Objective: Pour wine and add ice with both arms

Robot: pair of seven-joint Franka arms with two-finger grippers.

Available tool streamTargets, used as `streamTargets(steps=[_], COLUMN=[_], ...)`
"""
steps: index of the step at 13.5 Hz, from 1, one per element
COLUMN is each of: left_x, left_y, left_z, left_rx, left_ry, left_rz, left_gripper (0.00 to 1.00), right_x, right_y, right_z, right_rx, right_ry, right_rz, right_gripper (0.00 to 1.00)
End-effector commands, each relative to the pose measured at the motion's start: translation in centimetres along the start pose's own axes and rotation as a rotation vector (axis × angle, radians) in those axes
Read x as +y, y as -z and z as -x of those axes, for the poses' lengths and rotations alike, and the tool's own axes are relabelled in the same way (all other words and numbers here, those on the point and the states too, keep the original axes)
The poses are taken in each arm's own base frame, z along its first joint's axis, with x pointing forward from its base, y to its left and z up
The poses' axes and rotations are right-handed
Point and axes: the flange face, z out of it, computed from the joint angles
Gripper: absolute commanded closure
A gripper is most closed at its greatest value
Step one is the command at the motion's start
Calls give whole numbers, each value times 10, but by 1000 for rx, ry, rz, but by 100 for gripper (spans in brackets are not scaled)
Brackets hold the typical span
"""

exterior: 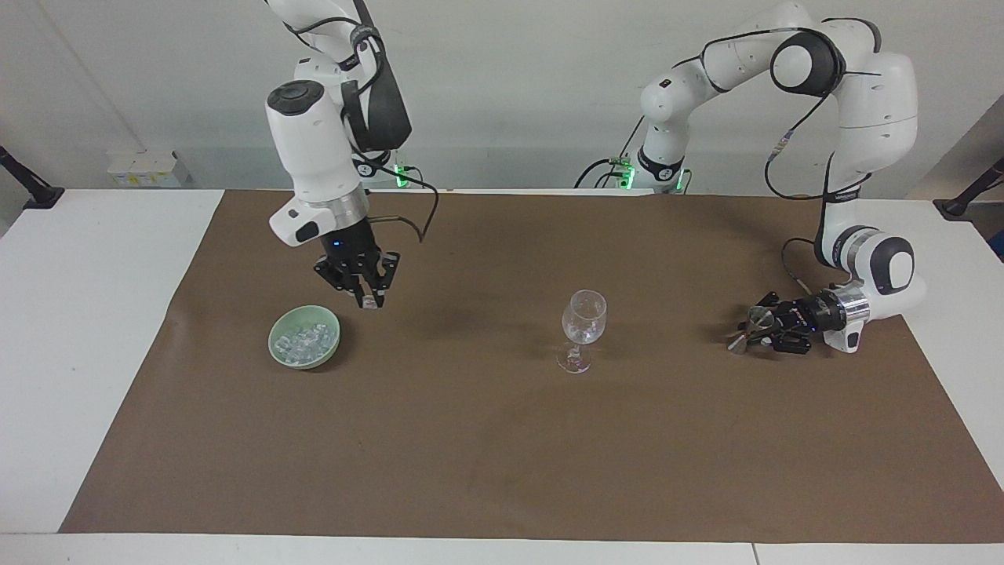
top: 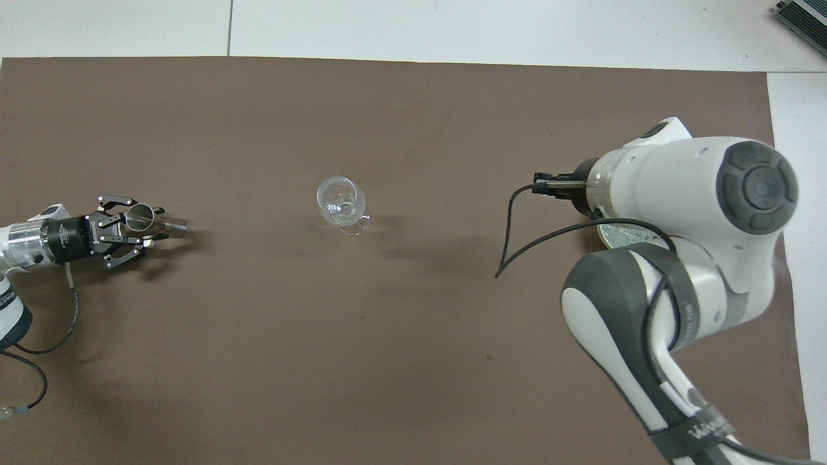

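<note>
In the facing view, the right gripper point(exterior: 369, 301) hangs in the air over the brown mat point(exterior: 502, 439) on the surface, just beside the green bowl point(exterior: 278, 346) with the ice point(exterior: 304, 339) heaped in it; its tips pinch a small clear ice cube point(exterior: 367, 299), while the empty wine glass point(exterior: 583, 318) stands in the middle of the mat. At the left arm's end, the left gripper point(exterior: 754, 327) lies low by a small metal cup point(exterior: 754, 320), and I cannot tell if it grips the cup or has let go.

In the overhead view, the right arm point(top: 685, 213) covers most of the bowl point(top: 610, 236), the right gripper point(top: 538, 186) pokes out toward the wine glass point(top: 338, 201), and the left gripper point(top: 154, 223) sits around the metal cup point(top: 141, 217) on the mat point(top: 387, 355).
</note>
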Motion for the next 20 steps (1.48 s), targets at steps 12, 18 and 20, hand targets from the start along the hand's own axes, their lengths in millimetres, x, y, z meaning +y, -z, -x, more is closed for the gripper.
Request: streamTargets(steps=[12,18,20], left_x=[45,69,71], left_y=[62,77,71], left_z=[69,181,221], left_rx=[316,578,653], left_ry=[-224,-465,-523], left_rz=[-252,-413,-452], left_gripper=[0,0,0], right_x=[-215,-243,-247], right_y=[-16,-39,-42], right_z=[17,36,40], right_rx=[31,24,26], right_ry=[-112,-95,-79], right_rz=[-253,-240,-233], right_gripper=[100,100,100])
